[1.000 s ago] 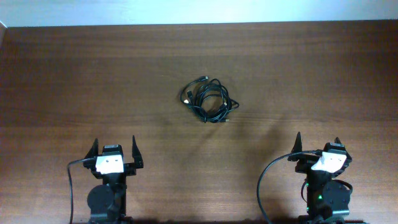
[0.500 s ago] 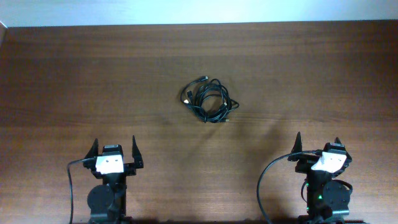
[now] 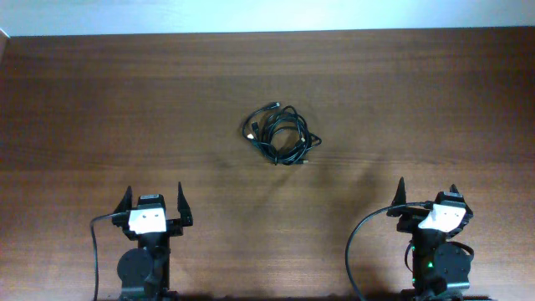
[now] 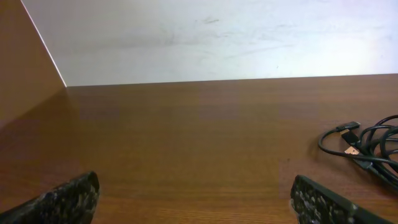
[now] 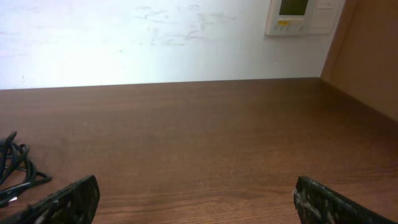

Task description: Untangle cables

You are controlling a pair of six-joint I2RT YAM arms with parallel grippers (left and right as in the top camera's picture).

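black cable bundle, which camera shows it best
Overhead: the whole bundle of thin black cables is visible. Left wrist shows only a part at its right edge; right wrist, a few loops at left.

The tabletop [image 3: 100, 100] is dark reddish-brown with fine wood grain. The cables [image 3: 282, 134] near its middle are black, and their plug ends [image 4: 350, 150] are silvery and gold. Beyond the tabletop, the wall [image 4: 217, 37] is white.

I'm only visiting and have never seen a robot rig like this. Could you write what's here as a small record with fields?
Surface: brown wooden table
Cables: thin black cables looped in one tangled bundle near the table's middle
Plug: a gold-tipped plug sticks out of the bundle
Left gripper: open, holding nothing, at the near edge
Right gripper: open, holding nothing, at the near edge
Contact: neither gripper touches the cables
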